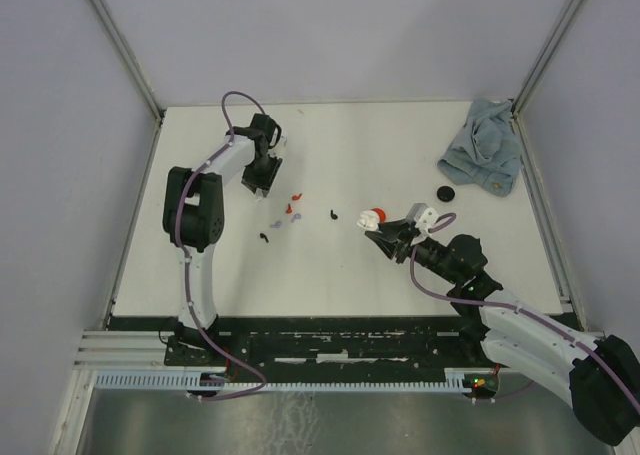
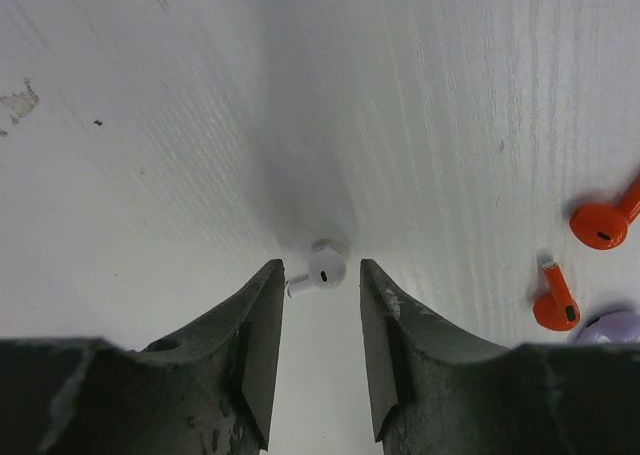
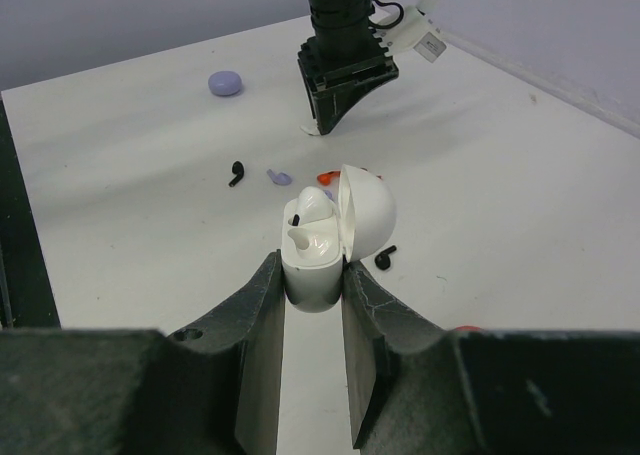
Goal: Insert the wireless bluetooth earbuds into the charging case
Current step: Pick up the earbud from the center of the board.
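Left wrist view: a white earbud [image 2: 325, 268] was seen on the desk [image 2: 150, 125], near the middle of the view, right at the tips of the spread left gripper [image 2: 320, 268]. The open case [image 3: 368, 213] was pinched by the right gripper [image 3: 312, 265].

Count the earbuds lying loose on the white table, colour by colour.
Red comma-shaped plastic earbuds: 2
Lilac plastic earbuds: 2
Black plastic earbuds: 2
White plastic earbud: 1
Total: 7
Left out: one white earbud seated in the open white charging case.
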Motion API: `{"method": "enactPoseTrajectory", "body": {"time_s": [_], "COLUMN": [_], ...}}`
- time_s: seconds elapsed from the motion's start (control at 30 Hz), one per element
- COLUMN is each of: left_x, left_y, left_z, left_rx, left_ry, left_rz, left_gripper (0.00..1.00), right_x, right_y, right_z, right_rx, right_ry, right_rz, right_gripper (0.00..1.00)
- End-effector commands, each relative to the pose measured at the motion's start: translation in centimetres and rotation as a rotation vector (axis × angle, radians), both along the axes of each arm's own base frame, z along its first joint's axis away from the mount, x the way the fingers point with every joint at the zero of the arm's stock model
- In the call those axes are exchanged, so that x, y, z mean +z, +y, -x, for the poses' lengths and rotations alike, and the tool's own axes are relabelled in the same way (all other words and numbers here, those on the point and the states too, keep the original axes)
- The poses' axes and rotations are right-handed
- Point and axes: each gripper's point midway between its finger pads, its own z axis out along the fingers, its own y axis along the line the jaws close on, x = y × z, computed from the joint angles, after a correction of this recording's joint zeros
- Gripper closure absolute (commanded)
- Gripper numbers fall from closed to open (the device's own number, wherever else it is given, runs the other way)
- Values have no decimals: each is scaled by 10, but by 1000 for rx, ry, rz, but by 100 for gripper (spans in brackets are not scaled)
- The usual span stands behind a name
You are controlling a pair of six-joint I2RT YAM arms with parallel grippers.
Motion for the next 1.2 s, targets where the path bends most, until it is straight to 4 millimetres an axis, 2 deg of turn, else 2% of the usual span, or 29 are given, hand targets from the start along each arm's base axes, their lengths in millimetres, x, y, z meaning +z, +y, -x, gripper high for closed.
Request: {"method": "enactPoseTrajectory", "body": {"time_s": [0.0, 0.33, 0.67, 0.87, 1.07, 1.17], "left_x": [1, -7, 1, 27, 69, 90], "left_y": [-3, 5, 16, 2, -35, -49], "left_z": [-4, -2, 1, 1, 6, 15], "left_rx": [-35, 17, 137, 188, 196, 190], "left_ry": [13, 33, 18, -70, -183, -231], "left_rz": [26, 34, 96, 242, 495, 608], "left_gripper": [58, 70, 81, 86, 89, 89], "right_x": [11, 10, 11, 12, 17, 20], "right_y": [-1, -1, -1, 0, 4, 5], "right_z": [-2, -2, -2, -2, -2, -3], "right_rx": [-10, -10, -10, -4, 14, 14], "right_ry": [-39, -35, -35, -30, -27, -29], "right_rz": [-15, -9, -9, -10, -31, -40], "right_gripper": [98, 98, 98, 98, 98, 98]}}
